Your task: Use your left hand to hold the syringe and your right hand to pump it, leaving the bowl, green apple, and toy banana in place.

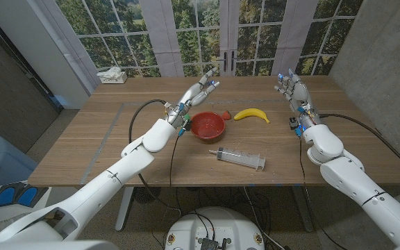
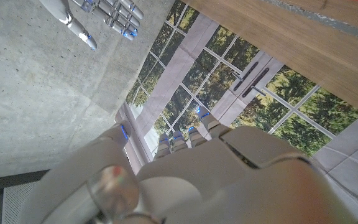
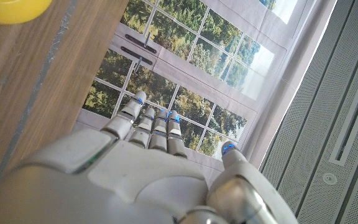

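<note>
Nothing readable anywhere tbh. The syringe (image 1: 241, 157) probably has scale marks, but they're way too small to make out.

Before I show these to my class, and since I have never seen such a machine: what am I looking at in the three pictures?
It is a two-armed robot at a wooden table. The wide picture comes from a camera on its head; the other two come from cameras on its wrists, looking along the palm of each hand, so the room appears turned. On the table lie a syringe, a red bowl, a toy banana and a tissue box. The left hand is raised beyond the bowl and the right hand is raised beside the banana, both with fingers spread. Neither holds anything.
</note>
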